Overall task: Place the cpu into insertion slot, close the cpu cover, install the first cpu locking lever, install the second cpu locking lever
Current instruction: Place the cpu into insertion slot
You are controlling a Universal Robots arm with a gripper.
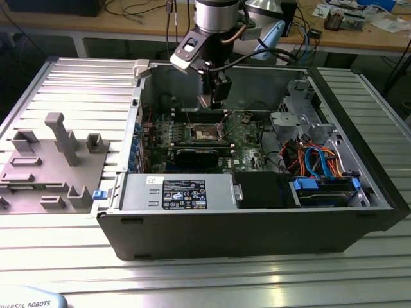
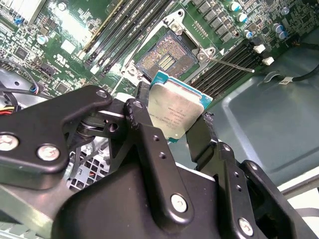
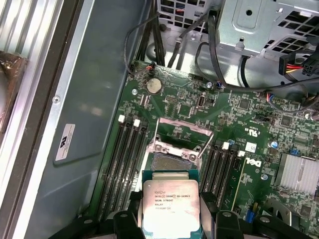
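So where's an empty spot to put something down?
Bare: the ribbed table in front of the computer case, and beyond the grey fixture. Crowded: inside the case, with circuit board, cables and the gripper holding the cpu near the insertion slot.

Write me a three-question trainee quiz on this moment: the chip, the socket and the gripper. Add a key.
1. True or false: the small flat silvery-grey square cpu lies seated in the square dark-framed, tan-gold insertion slot.
2. The black metal gripper is: A open and empty; B shut on the cpu; C shut on a cable.
3. Fill in: the insertion slot's contact field is ___ (covered or bare).
Key: 1 false, the cpu is held by its edges, not in the slot. 2 B. 3 bare.
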